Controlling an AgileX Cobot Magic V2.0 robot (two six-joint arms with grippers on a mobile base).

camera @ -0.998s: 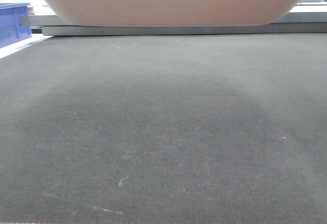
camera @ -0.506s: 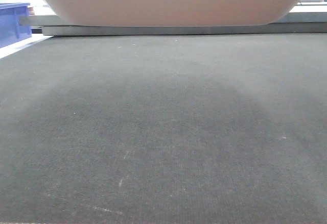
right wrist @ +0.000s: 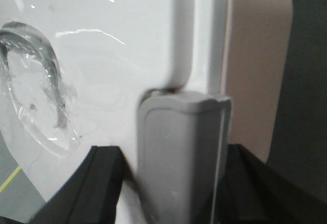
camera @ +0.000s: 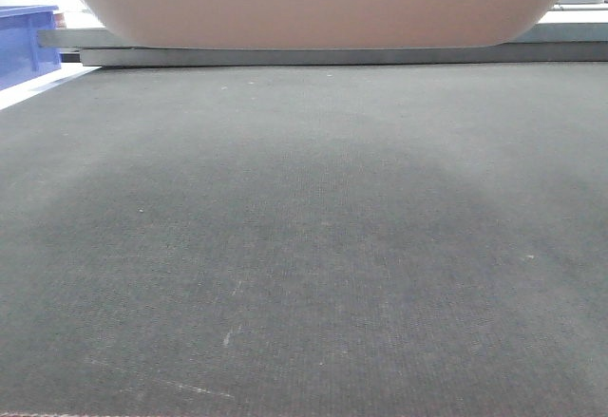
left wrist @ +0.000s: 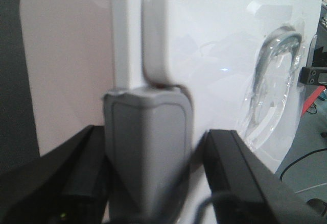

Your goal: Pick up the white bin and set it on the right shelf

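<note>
Front-facing view: almost no change over the last second. The white bin underside keeps the top of frame, raised clear of the dark mat, soft shadow beneath; grey rail behind shifts a hair. Left gripper clamped across the bin's grey latch; right gripper likewise at the opposite end. Reading: lift holds steady, carry toward the right shelf barely under way, shelf itself not identifiable
</note>
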